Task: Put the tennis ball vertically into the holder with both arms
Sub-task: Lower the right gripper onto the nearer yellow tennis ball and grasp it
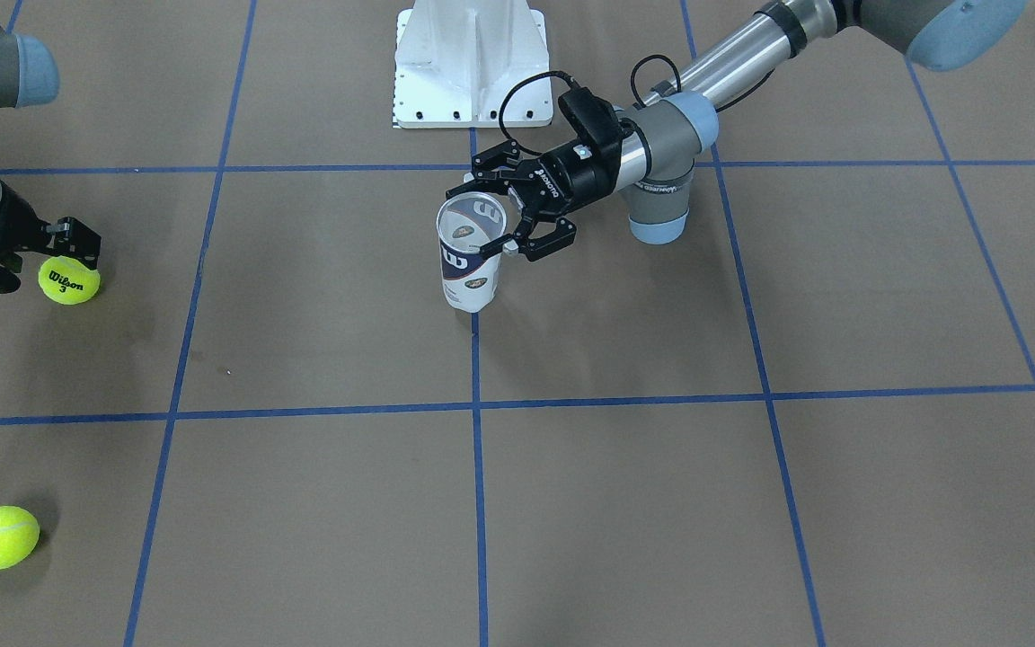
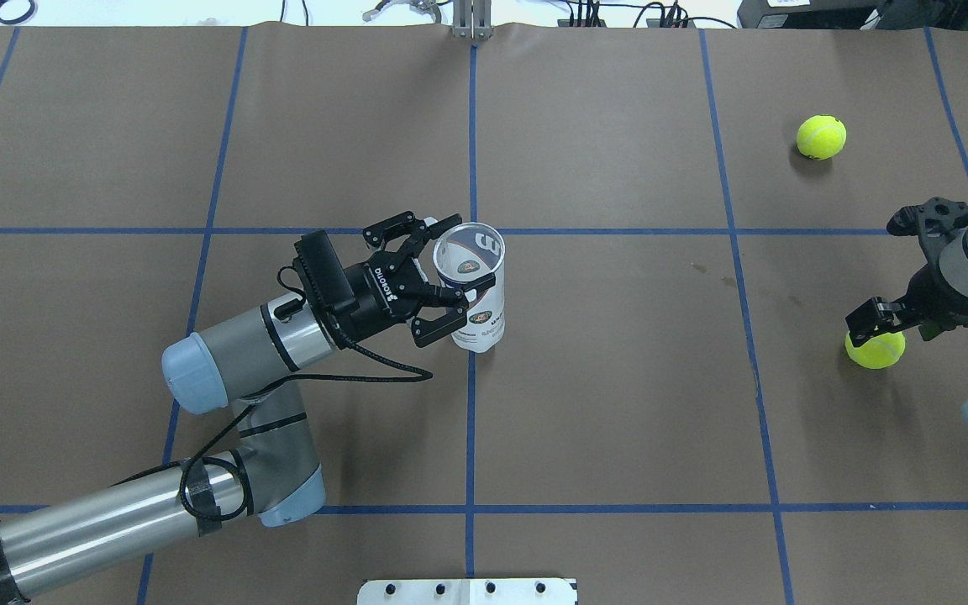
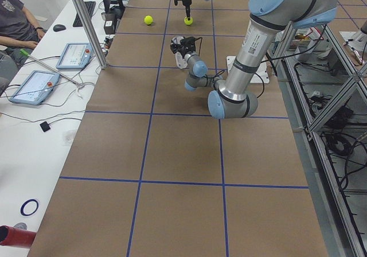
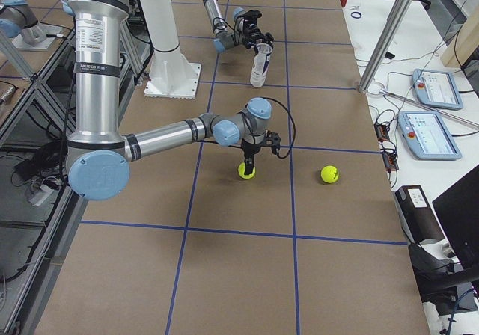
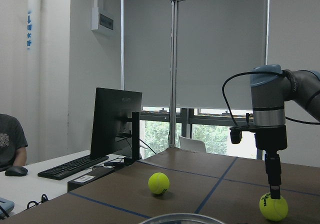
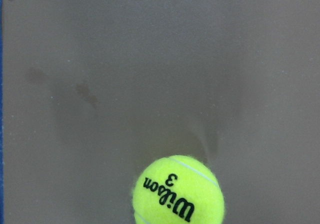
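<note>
**Holder (image 2: 484, 311) upright at mid-table, gripped by the left end effector (image 2: 449, 269); right end effector (image 2: 874, 322) over a tennis ball (image 2: 875, 351)**

In the overhead view, the left arm (image 2: 72, 531) reaches in from the near left corner, elbow bent and wrist roughly level. Its end effector meets the holder side-on just below the silver rim. One finger (image 2: 438, 328) is on the robot's side of the can and the other on the far side. Both are drawn in against the clear wall, so it is clenched on the holder. The holder is held mouth up with its base a little above the table (image 2: 618, 403). It is over the blue tape line (image 2: 470, 420) down the middle, out in front of the white pedestal base (image 1: 471, 63). The left wrist view catches only an arc of the rim at its lower edge.

Well to the right lie two balls. The second ball (image 2: 821, 137) sits alone, farther from the robot. The tennis ball, printed "Wilson 3", rests on the table directly under the right end effector. That end effector points down, with its tip at the ball's top. Its fingers show edge-on or half hidden in every view. They are spread, but I cannot tell whether they touch the ball. This ball and the holder are well apart.
</note>
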Tool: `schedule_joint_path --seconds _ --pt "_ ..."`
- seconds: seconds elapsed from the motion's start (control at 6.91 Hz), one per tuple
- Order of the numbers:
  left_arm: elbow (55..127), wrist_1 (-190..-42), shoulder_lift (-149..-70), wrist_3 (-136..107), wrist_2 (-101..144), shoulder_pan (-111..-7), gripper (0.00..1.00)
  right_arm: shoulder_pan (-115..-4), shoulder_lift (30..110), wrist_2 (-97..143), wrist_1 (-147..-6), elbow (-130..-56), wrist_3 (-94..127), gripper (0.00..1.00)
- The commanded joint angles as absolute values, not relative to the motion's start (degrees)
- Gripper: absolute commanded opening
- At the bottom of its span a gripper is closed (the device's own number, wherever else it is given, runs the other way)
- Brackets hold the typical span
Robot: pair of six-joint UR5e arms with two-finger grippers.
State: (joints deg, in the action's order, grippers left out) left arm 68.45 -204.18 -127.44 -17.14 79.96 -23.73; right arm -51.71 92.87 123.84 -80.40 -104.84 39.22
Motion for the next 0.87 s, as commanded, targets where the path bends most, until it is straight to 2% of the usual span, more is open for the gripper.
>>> schedule_joint_path --seconds 0.0,0.14,0.29,0.43,0.72 --pt "68.47 -204.17 -127.44 -17.14 79.89 -23.73 0.56 -50.80 92.11 122.96 -80.33 -102.84 39.29 0.91" --pt "68.47 -204.17 -127.44 -17.14 79.89 -23.73 0.56 -50.71 91.59 123.05 -80.42 -102.40 39.29 0.81" --pt "68.47 -204.17 -127.44 -17.14 79.89 -23.73 0.56 -50.71 91.50 123.13 -80.42 -101.70 39.46 0.59" --pt "68.47 -204.17 -127.35 -17.14 79.98 -23.73 0.56 -50.80 91.41 123.48 -80.42 -101.86 39.46 0.01" --pt "68.47 -204.34 -126.74 -17.14 79.98 -23.73 0.57 -50.97 90.88 124.80 -80.86 -104.74 39.64 0.00"
